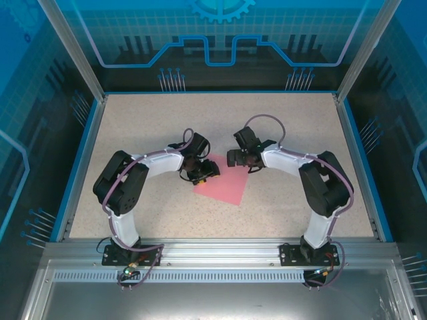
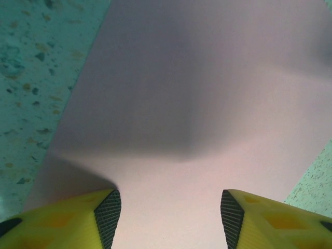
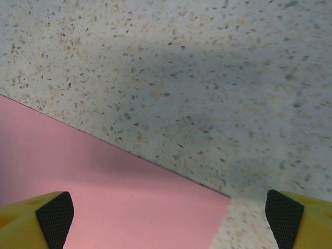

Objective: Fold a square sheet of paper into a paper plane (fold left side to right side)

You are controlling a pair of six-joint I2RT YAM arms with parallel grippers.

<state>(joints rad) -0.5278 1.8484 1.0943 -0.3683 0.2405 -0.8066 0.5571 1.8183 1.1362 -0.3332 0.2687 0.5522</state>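
Left gripper [image 2: 170, 220]: spread and holding nothing. Its yellow fingers stand apart with pink paper lying flat between them, low over the sheet's left part.
Pads [image 2: 109, 215]: black and ribbed, facing each other across the gap. I cannot tell whether the tips touch the paper.
Right gripper [image 3: 168, 223]: spread wider and also empty. It hangs at the sheet's far-right corner, one finger above the paper and the other out over bare table.
Arms: both reach in from the near edge, so the two grippers sit near each other above the sheet's far side.
Square sheet of paper [image 1: 223, 185]: flat, unfolded and without a visible crease. It lies turned at an angle about the middle of the table, somewhat nearer the near edge than the far one.
Table [image 1: 133, 133]: pale and speckled.
Why so placed: to my eye, the left gripper sits over the side that must be lifted and carried across, jaws open to take it. The right one probably stands opposite to steady the sheet.
Step in hand: the first fold, not yet begun.
Next move calls for: getting a finger under paper that lies flush on the table.
Risk: the thin sheet may slide or crumple instead of lifting cleanly.
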